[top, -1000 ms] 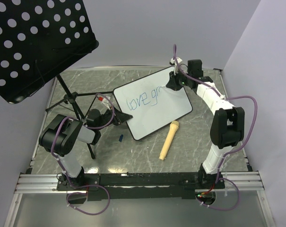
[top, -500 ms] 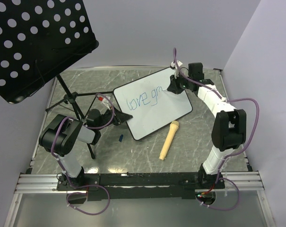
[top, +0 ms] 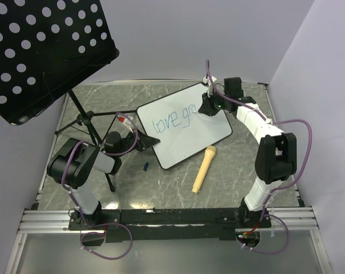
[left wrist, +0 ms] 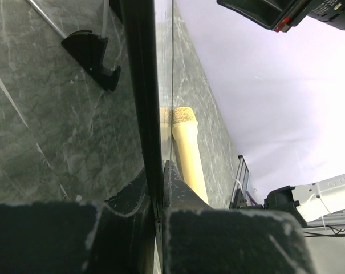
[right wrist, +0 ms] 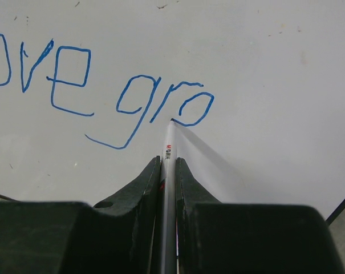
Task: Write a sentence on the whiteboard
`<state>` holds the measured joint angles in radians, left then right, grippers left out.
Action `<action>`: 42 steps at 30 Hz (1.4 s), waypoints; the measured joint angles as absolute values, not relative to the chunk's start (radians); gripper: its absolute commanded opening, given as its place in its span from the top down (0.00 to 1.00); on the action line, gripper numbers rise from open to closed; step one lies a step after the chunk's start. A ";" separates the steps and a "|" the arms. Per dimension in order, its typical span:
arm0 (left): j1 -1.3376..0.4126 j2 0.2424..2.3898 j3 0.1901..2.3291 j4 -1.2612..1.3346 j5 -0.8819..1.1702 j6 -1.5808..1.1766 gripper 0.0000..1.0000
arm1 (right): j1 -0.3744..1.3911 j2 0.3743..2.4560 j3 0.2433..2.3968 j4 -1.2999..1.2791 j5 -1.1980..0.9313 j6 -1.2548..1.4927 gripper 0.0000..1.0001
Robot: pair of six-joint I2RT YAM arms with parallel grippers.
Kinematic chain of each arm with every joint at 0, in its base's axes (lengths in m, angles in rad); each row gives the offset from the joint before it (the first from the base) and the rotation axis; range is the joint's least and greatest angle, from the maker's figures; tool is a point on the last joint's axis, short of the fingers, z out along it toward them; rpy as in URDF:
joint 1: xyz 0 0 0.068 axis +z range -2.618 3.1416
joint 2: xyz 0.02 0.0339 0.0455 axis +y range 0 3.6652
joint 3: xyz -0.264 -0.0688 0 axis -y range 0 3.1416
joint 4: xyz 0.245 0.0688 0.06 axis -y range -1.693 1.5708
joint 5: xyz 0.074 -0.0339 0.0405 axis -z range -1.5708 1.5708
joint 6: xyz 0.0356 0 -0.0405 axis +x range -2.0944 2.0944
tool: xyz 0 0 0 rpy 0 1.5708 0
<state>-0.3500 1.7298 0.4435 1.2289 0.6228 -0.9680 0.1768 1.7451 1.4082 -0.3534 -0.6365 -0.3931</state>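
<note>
Blue handwritten sentence (top: 173,119) on the whiteboard (top: 202,137). From above we read "love gro", all in lower case, on a single line that climbs toward the right. In the right wrist view we read the same line closer as "ve gro", with only part of the first "o" showing at the left edge; the tip of the marker (right wrist: 167,165) stands at the last "o". The marker's barrel bears small red and black print, too small for us to read with certainty. In the left wrist view we find no legible text.
</note>
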 measured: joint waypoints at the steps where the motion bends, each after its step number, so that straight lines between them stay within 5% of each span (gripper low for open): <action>1: -0.350 1.730 0.443 1.229 0.623 -0.968 0.99 | 0.177 1.745 1.410 -0.354 -0.636 -0.390 1.00; 42: -0.350 1.730 0.443 1.236 0.629 -0.955 0.99 | 0.102 1.803 1.522 -0.344 -0.636 -0.355 1.00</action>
